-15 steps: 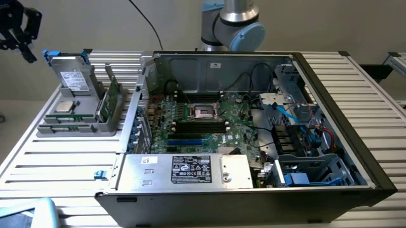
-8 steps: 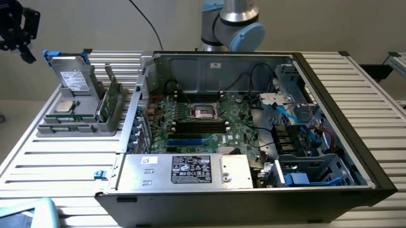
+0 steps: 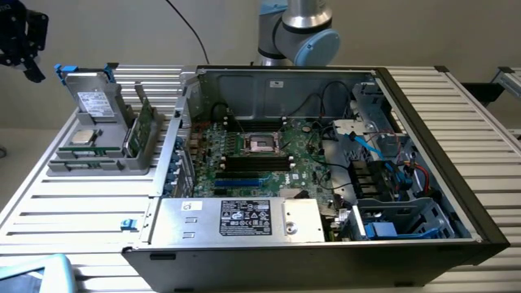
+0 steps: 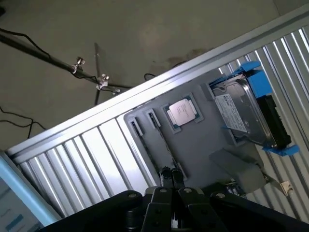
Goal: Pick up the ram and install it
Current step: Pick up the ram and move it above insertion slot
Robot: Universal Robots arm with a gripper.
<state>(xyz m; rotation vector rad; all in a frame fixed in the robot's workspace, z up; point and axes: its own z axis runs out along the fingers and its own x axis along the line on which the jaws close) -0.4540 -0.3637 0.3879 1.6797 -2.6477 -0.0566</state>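
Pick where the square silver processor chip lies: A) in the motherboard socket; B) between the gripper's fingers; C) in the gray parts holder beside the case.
C: the processor chip lies flat in a recess of the gray parts holder, outside the open case on the exterior view's left.

Exterior view high over computer case (image 3: 285, 268), wrist view close above shared grey tray (image 4: 203, 142)
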